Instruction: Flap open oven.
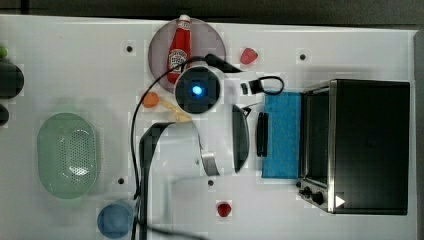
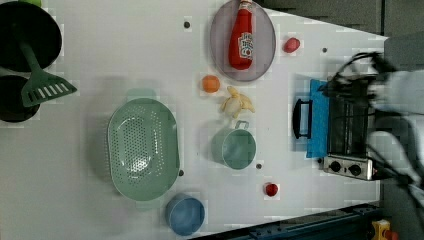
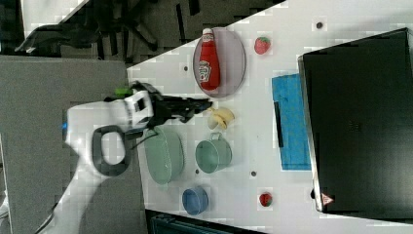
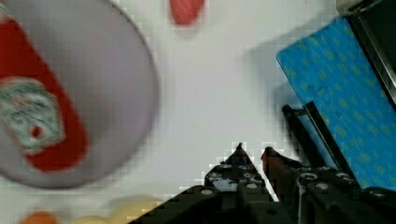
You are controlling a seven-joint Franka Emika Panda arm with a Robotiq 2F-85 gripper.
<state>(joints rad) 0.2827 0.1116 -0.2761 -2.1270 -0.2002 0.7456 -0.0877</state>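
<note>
The tool (image 4: 252,154) hangs above bare white desk (image 4: 210,93), its dark fingertips nearly pressed together with a narrow gap, pinching nothing. Beyond it lies a round grey plate (image 4: 130,79) bearing a red ketchup bottle (image 4: 42,121). The boxy black-topped oven (image 1: 372,145) stands at the top view's right; its blue glass door (image 1: 282,135) lies flapped down flat, bar handle (image 1: 262,134) pointing toward the top view's left.
</note>
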